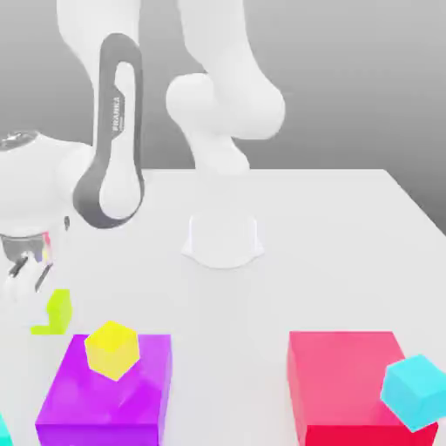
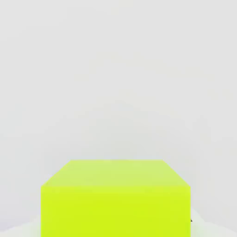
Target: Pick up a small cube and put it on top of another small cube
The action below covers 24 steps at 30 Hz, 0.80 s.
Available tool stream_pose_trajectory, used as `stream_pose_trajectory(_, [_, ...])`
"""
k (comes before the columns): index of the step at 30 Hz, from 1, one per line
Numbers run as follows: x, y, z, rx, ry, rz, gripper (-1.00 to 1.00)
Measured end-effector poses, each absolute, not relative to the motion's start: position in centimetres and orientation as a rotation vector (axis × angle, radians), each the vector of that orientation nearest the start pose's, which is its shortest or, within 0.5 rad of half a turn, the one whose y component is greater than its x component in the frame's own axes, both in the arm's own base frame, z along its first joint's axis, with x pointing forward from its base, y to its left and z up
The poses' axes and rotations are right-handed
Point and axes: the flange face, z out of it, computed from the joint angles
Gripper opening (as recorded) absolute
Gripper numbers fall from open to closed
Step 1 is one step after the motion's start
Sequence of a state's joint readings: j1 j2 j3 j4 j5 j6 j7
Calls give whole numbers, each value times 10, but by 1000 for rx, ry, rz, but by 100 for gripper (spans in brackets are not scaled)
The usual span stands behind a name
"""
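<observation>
The small lime yellow-green cube [image 1: 59, 310] rests on the white table at the exterior view's left, just behind the purple block. My gripper [image 1: 40, 305] has come down on it from above, and its pale fingers cover the cube's left side. The jaws are shut on this cube. In the hand view the lime cube [image 2: 115, 199] looms very close, its top and one side face showing. A warmer yellow small cube [image 1: 111, 349] lies tilted on top of the purple block [image 1: 109, 392].
A red block [image 1: 344, 383] stands at the front right, and a cyan small cube [image 1: 416, 391] leans at its right front corner. The arm's round white base [image 1: 223, 239] sits mid-table. A sliver of something teal [image 1: 3, 430] shows at the front left edge.
</observation>
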State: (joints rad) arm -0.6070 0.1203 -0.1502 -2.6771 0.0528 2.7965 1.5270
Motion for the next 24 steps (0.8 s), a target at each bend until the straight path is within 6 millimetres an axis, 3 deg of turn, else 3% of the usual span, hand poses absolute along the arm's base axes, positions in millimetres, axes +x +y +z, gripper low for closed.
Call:
stream_pose_trajectory(8, [397, -304, 221, -1228, 2895, 1, -100])
stream_pose_trajectory(16, [495, -301, 249, -1191, 2906, -1, -100])
stream_pose_trajectory(18, [508, -300, 237, -1183, 2908, -1, -100])
stream_pose_trajectory(20, [511, -300, 207, -1181, 2909, -1, -100])
stream_pose_trajectory(21, [511, -299, 196, -1181, 2909, -1, 100])
stream_pose_trajectory(24, [511, -299, 196, -1181, 2909, -1, 100])
